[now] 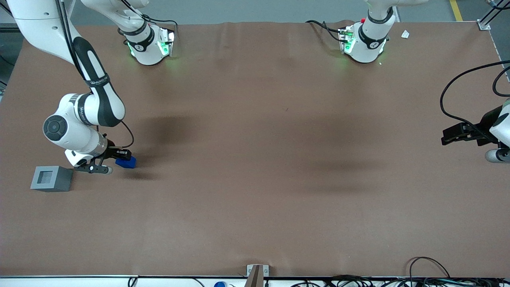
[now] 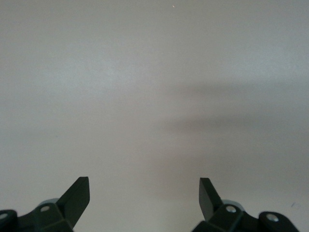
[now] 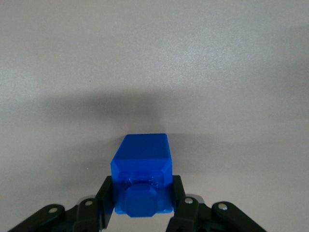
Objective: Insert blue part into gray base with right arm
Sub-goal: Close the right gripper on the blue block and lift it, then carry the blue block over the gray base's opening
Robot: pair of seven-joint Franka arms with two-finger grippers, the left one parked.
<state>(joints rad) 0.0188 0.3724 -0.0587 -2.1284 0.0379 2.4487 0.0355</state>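
gripper [image 1: 121, 158] pinching blue part [image 1: 126, 162] near table's [image 1: 255, 159] working-arm edge | gray base [image 1: 51, 178] just beside | risk: shallow grip, part tilts, jams on recess rim

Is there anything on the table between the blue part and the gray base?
Front view: between the blue part, held in the end effector, and the gray base only the wrist's lower end hangs over bare table.

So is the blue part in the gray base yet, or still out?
Out. The blue part is clamped in the right arm's hand, beside the gray base, whose square recess shows empty.
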